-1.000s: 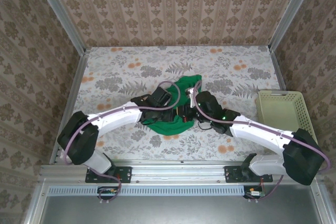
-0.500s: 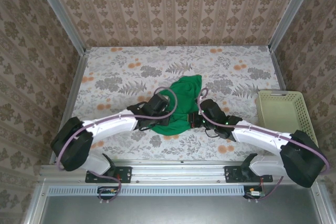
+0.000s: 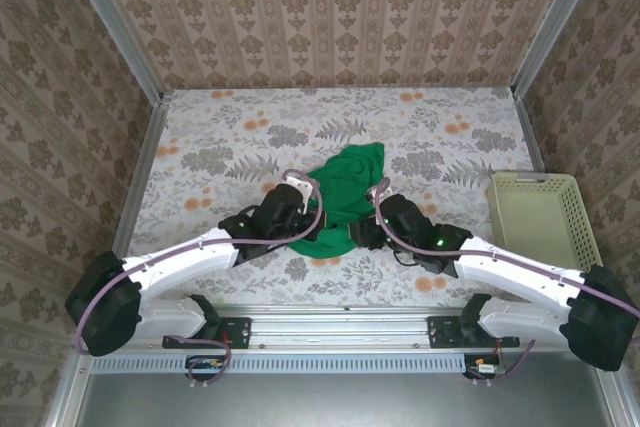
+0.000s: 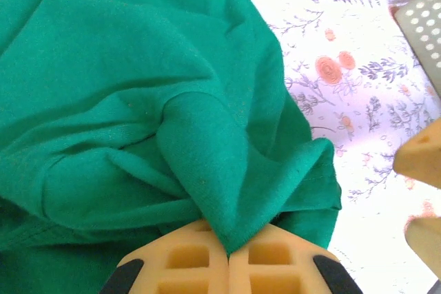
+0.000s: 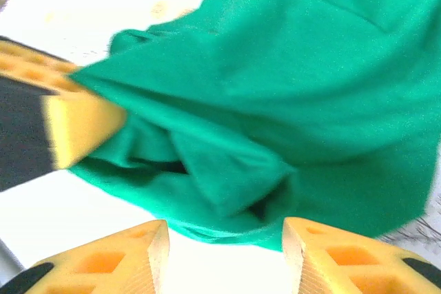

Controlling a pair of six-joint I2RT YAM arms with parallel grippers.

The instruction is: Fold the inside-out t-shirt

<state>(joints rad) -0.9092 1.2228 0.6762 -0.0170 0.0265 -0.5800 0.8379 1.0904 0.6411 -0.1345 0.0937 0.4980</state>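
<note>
Cloth sits pinched in my left claw. The two yellow pads are pressed together with a fold of the inside-out t-shirt squeezed in the seam between them. From the tips the green fabric rises away in thick wrinkles.

My right claw stands partly open. Its two fingers are apart, bare table shows in the gap, and it holds nothing. The shirt's near hem lies just beyond the fingertips, not between them. From my right wrist I see one pad of my left claw at the left, touching the bunched edge of the shirt.

From above, the shirt lies crumpled in a heap at the middle of the flowered table. Its near edge reaches to where both claws meet it, my left claw at its near-left side and my right claw at its near-right side, the two close together. The far end of the shirt stretches away from me. A pale yellow-green basket stands at the table's right edge, well apart from the shirt.
</note>
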